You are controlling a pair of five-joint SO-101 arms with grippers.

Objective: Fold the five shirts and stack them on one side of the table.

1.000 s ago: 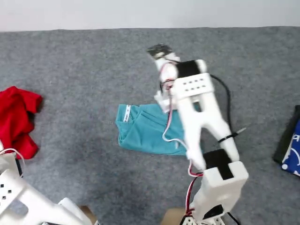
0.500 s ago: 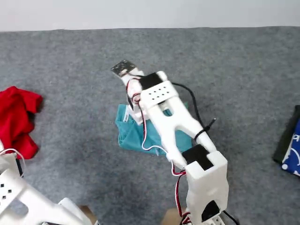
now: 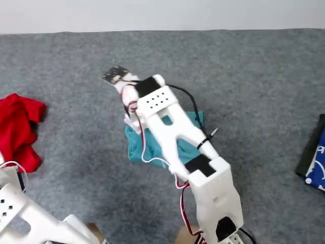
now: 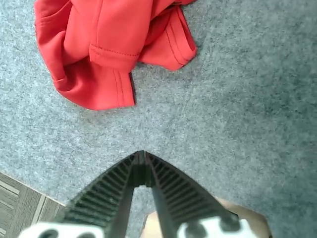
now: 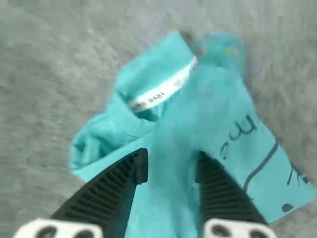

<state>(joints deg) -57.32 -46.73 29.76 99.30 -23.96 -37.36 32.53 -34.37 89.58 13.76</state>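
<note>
Below right end effector (image 5: pixel 171 153): teal shirt (image 5: pixel 213 94), white neck label (image 5: pixel 161 91), unreadable.

The right arm (image 3: pixel 172 132) covers much of the teal shirt (image 3: pixel 133 147) on the bench (image 3: pixel 264 76); a blue-and-black item (image 3: pixel 317 168) is cut off at the frame's edge.

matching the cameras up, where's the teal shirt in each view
high view: teal shirt mid-table, partly under an arm.
right wrist view: teal shirt just beyond the open right gripper, neck band showing.
left wrist view: this camera faces the red shirt instead.
shared landmark: the grey table cover.
</note>
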